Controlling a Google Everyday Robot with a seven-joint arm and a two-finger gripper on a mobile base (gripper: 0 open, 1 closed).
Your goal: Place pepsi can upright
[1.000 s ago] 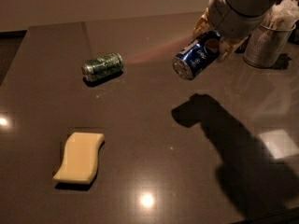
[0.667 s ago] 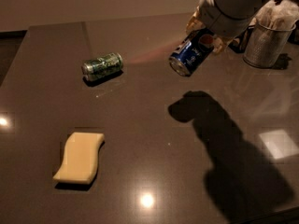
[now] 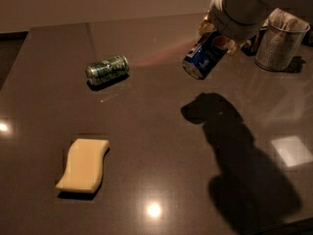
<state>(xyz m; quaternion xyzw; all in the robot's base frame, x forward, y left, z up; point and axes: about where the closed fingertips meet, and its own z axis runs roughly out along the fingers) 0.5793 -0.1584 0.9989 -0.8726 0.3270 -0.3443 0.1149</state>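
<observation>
The pepsi can point(image 3: 205, 58) is dark blue with a red-white-blue logo. It hangs tilted in the air above the dark table point(image 3: 156, 131), its silver end pointing down and to the left. My gripper point(image 3: 217, 35) is at the upper right, shut on the pepsi can's upper part. The arm's pale body covers the far end of the can. The can's shadow falls on the table below it.
A green patterned can point(image 3: 107, 69) lies on its side at the upper left. A yellow sponge point(image 3: 84, 164) lies at the lower left. A metal mesh cup point(image 3: 282, 40) with paper in it stands at the far right.
My gripper has carried the pepsi can only a little way over the table. The green can and the sponge have not moved.
</observation>
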